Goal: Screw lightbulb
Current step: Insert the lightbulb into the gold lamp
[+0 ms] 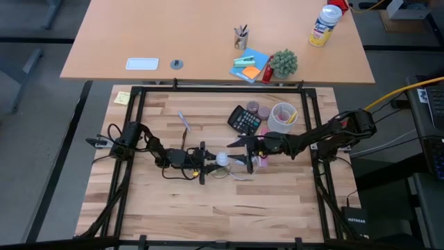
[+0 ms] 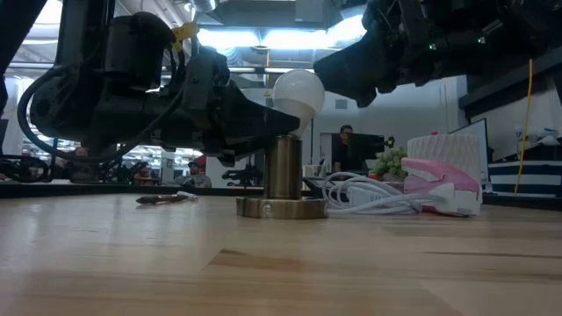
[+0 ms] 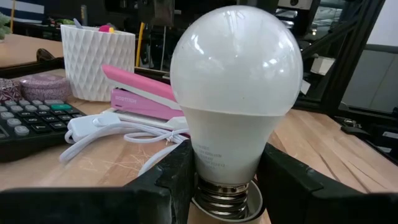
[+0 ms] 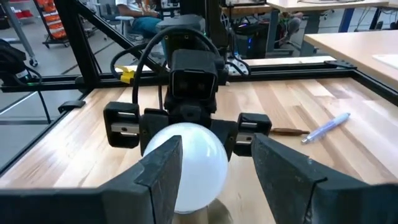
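The frosted-white lightbulb (image 3: pixel 236 81) stands upright, its silvery screw base (image 3: pixel 217 198) down in the mouth of a brass-coloured socket post (image 2: pixel 284 167) on a round foot (image 2: pixel 281 208). My left gripper (image 3: pixel 227 168) reaches in from the table's left and is shut on the bulb's lower part. My right gripper (image 4: pixel 214 168) comes from the table's right, higher up, and is open. Its fingers stand on either side of the bulb's dome (image 4: pixel 189 155), with a gap showing at one finger; I cannot tell whether the other touches. My left gripper pinches the bulb's narrow white neck (image 3: pixel 214 158), just above the screw threads, between its two fingers (image 3: pixel 177 177). The fingers come in level from the table's left (image 2: pixel 263 118). The bulb stays upright, its screw base in the socket.
A white cord with a switch (image 3: pixel 118 130) loops beside the socket. Behind it are a pink stapler (image 3: pixel 143 93), a white ribbed cup (image 3: pixel 96 59), a tape roll (image 3: pixel 34 87) and a black calculator (image 1: pixel 244 119). A pen (image 1: pixel 184 121) lies on the far left part of the wood.
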